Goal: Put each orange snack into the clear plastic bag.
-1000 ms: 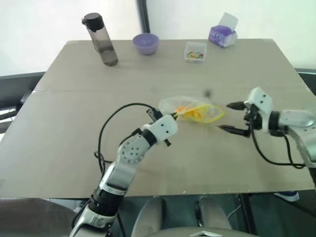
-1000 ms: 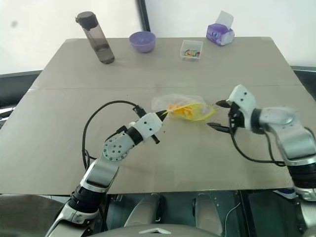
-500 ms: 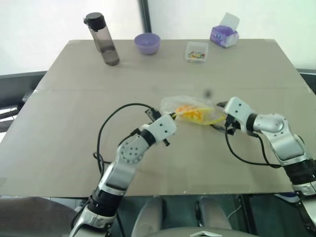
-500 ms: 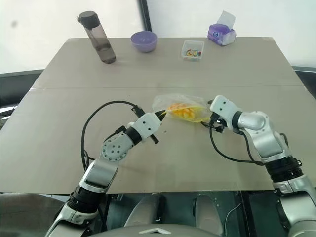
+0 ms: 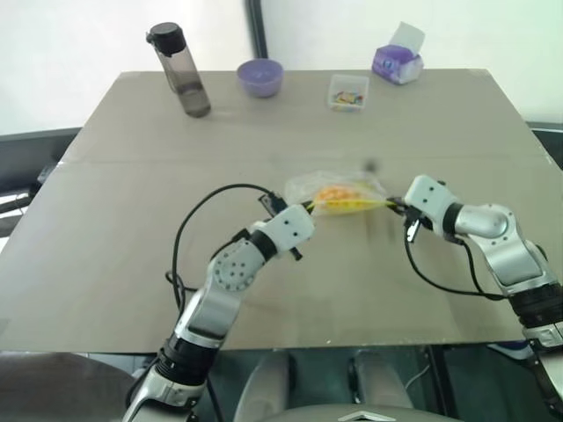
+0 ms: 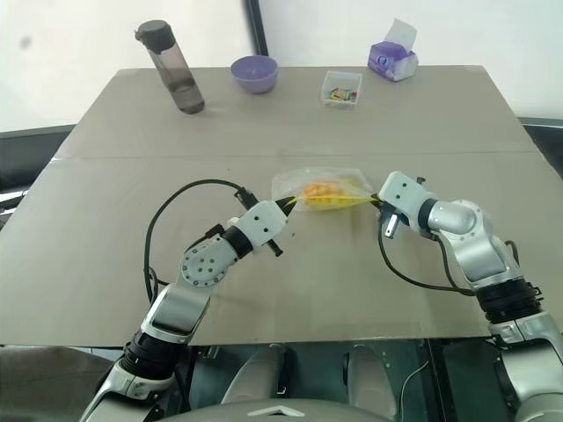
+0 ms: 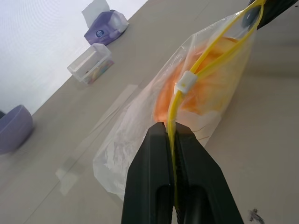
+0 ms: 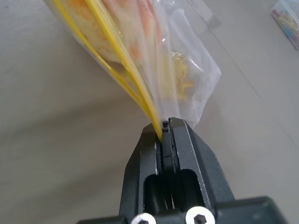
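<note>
Orange and round, the orange snack (image 7: 205,88) sits inside the clear plastic bag (image 5: 339,195), held up mid-table. The left gripper (image 7: 172,135) and right gripper (image 8: 163,128) each pinch its yellow strip. Next, I think, zip it shut.

I looked down on a wide tan table (image 5: 132,229) with a faint seam running across its middle. Behind its far edge stood a bright white wall, split by a dark vertical post (image 5: 256,31). Dark furniture showed past the table's left edge (image 5: 26,154), and grey rounded seat shapes sat below its near edge (image 5: 290,387).
</note>
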